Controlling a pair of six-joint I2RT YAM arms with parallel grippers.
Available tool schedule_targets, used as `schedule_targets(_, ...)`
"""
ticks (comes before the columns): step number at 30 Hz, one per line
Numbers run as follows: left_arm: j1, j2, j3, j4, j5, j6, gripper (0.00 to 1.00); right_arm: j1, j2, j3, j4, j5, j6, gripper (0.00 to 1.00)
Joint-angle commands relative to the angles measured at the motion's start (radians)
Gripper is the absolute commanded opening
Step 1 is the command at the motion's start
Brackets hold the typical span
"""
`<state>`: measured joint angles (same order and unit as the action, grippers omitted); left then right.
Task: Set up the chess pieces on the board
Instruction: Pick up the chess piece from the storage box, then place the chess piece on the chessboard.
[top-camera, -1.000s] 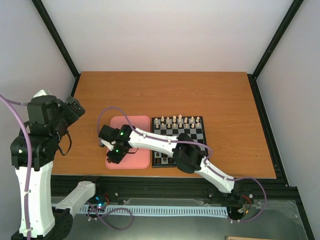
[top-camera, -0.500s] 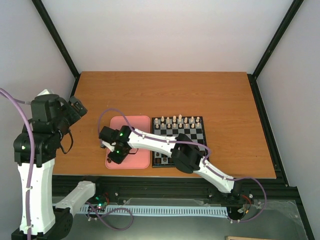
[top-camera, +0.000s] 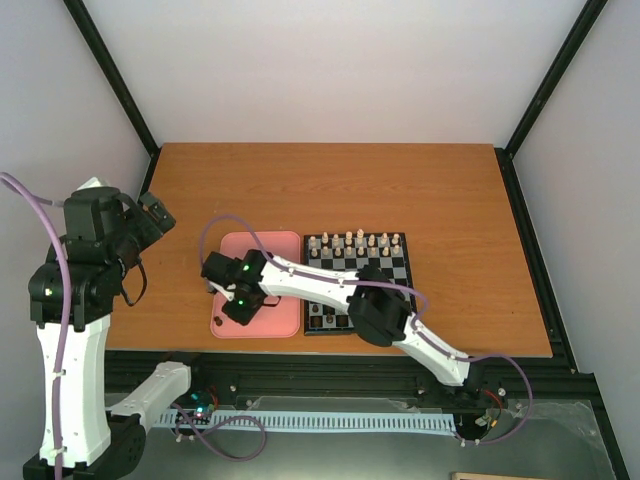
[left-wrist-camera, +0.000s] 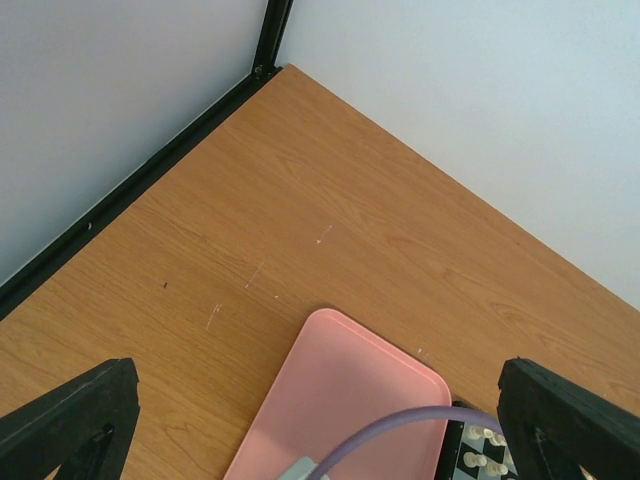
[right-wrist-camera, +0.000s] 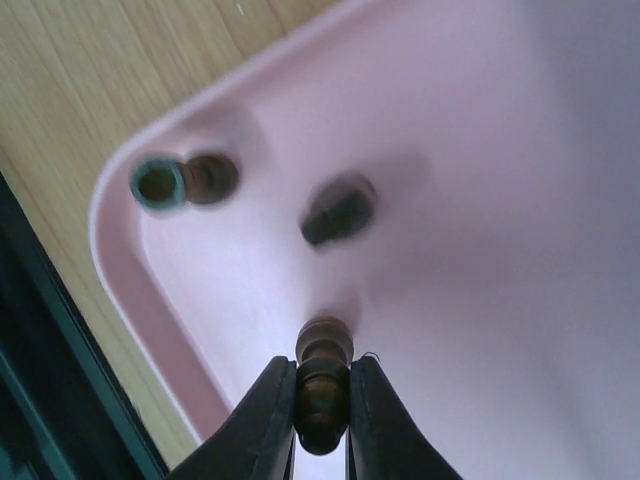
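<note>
Clamping a dark brown chess piece (right-wrist-camera: 324, 352) tight between its fingers, our right pincer (right-wrist-camera: 322, 405) hangs over the pink tray (right-wrist-camera: 480, 250); two more dark pieces (right-wrist-camera: 338, 210) lie just beyond it. Our left pincer (left-wrist-camera: 320, 425) gapes wide and empty above the desk (left-wrist-camera: 300, 220), and the board (top-camera: 392, 270) sits to the right pincer's right

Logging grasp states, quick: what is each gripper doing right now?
Left gripper: open, holding nothing.
Right gripper: closed on a dark brown chess piece.

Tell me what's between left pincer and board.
Top view: bare tabletop, then the pink tray, with the right pincer holding a dark chess piece over it.
</note>
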<state>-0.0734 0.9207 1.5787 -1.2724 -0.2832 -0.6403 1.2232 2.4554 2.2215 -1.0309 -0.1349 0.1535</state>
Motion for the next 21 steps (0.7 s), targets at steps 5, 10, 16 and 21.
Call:
schedule_targets(5, 0.006, -0.018, -0.008, 0.012, 0.005, 0.041, 1.0, -0.028, -0.37, -0.223, -0.094, 0.158, 0.078, 0.03)
schedule_targets(10, 0.005, -0.014, -0.032, 0.028, 0.044, 0.04, 1.0, -0.074, -0.591, -0.475, -0.136, 0.237, 0.186, 0.03)
schedule_targets(16, 0.006, 0.004, -0.043, 0.045, 0.09, 0.034, 1.0, -0.193, -0.862, -0.833, -0.104, 0.243, 0.329, 0.03)
schedule_targets(21, 0.005, 0.013, -0.041, 0.042, 0.105, 0.034, 1.0, -0.299, -1.027, -0.998, -0.094, 0.261, 0.385, 0.03)
